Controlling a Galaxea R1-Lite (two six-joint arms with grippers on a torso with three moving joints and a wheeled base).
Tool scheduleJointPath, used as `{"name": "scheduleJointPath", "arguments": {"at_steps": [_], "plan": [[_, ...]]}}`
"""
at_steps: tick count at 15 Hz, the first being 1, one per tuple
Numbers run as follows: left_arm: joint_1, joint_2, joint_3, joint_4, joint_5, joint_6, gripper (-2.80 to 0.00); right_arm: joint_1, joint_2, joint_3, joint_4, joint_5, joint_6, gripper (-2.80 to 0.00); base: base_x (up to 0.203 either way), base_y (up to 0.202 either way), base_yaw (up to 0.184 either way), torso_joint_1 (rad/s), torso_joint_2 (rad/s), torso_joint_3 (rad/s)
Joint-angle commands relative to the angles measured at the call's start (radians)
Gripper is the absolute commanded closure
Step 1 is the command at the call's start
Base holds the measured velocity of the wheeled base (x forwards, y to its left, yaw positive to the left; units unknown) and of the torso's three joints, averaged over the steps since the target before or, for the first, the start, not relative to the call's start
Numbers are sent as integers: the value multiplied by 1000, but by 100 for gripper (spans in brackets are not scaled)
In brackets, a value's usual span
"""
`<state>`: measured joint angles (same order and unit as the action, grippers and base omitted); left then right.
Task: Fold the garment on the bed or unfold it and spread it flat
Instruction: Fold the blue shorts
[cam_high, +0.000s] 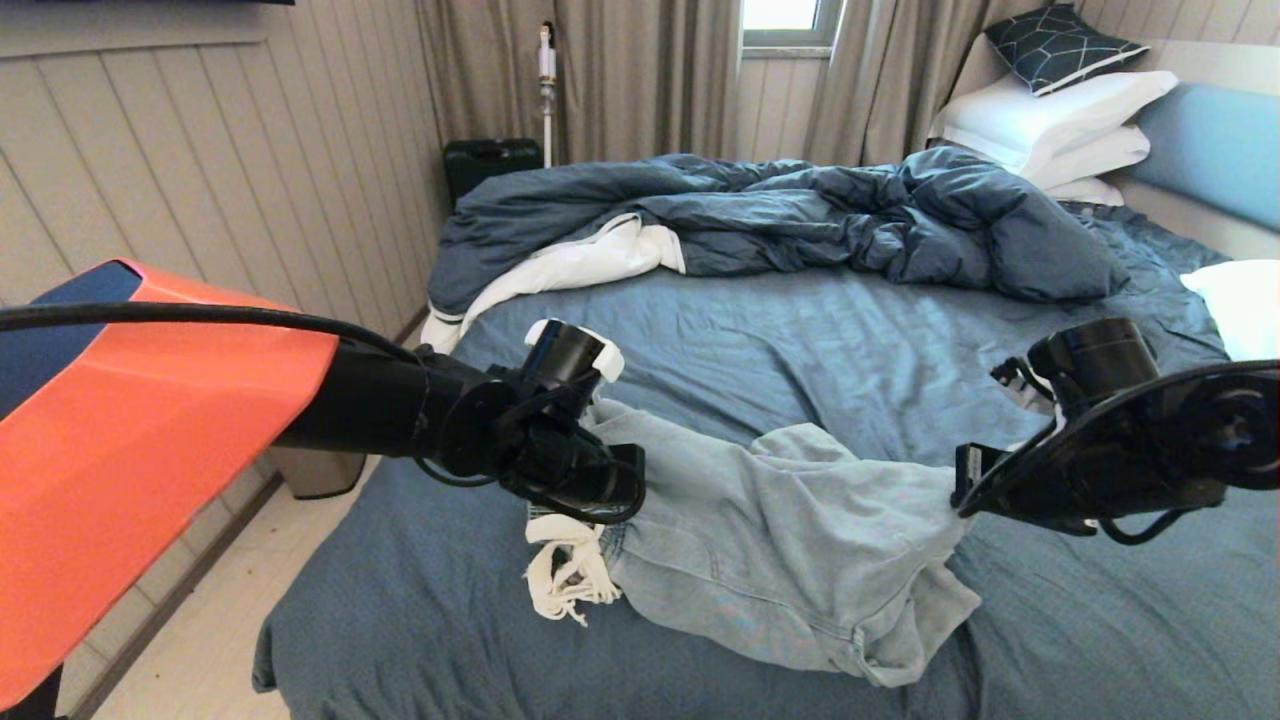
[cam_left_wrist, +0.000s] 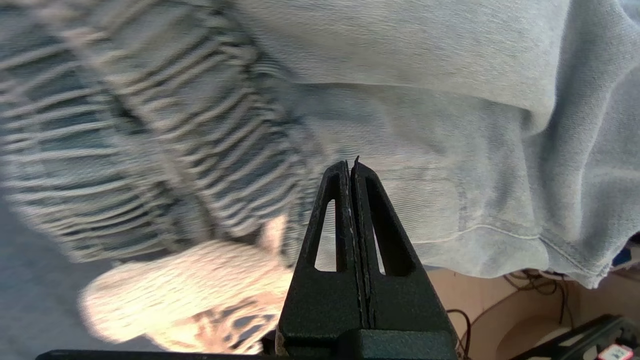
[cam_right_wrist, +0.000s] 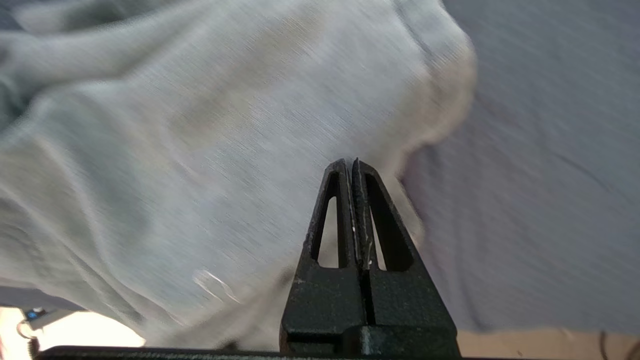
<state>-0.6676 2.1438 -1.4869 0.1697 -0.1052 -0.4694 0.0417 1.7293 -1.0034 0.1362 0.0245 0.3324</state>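
The garment (cam_high: 780, 540), pale blue denim-look shorts, hangs crumpled between my two grippers above the near part of the bed (cam_high: 800, 340). My left gripper (cam_high: 625, 490) is shut on its left end, by the gathered waistband (cam_left_wrist: 125, 150). The white frayed drawstring (cam_high: 565, 575) dangles below that gripper. My right gripper (cam_high: 960, 490) is shut on the garment's right end. In the left wrist view the left gripper (cam_left_wrist: 351, 162) has its jaws pressed together against the garment (cam_left_wrist: 425, 100). In the right wrist view the right gripper (cam_right_wrist: 351, 161) also shows its jaws together against the garment (cam_right_wrist: 200, 150).
A rumpled dark blue duvet (cam_high: 800, 215) with white lining lies across the far half of the bed. White pillows (cam_high: 1060, 120) and a patterned cushion (cam_high: 1060, 45) lean on the blue headboard (cam_high: 1215, 150). Another white pillow (cam_high: 1240, 300) lies at the right edge. Floor (cam_high: 200, 650) and a panelled wall run along the left.
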Motion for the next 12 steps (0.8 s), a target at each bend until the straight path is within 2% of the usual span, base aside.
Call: {"name": "scheduleJointPath", "arguments": {"at_steps": [1,4,7,12], "plan": [[-4,25,-20,4,-1,-2,0,25,25,-27,-3,0,15,0,0,0,0,0,0,0],[9,85,-56,1,-4,-3,0,76,30,-35,-4,1,24,0,0,0,0,0,0,0],[30,117,-72,1,-7,-5,0,109,121,-59,-4,-6,43,0,0,0,0,0,0,0],[111,93,-78,1,-10,4,0,142,142,58,-9,-24,45,0,0,0,0,0,0,0]]}}
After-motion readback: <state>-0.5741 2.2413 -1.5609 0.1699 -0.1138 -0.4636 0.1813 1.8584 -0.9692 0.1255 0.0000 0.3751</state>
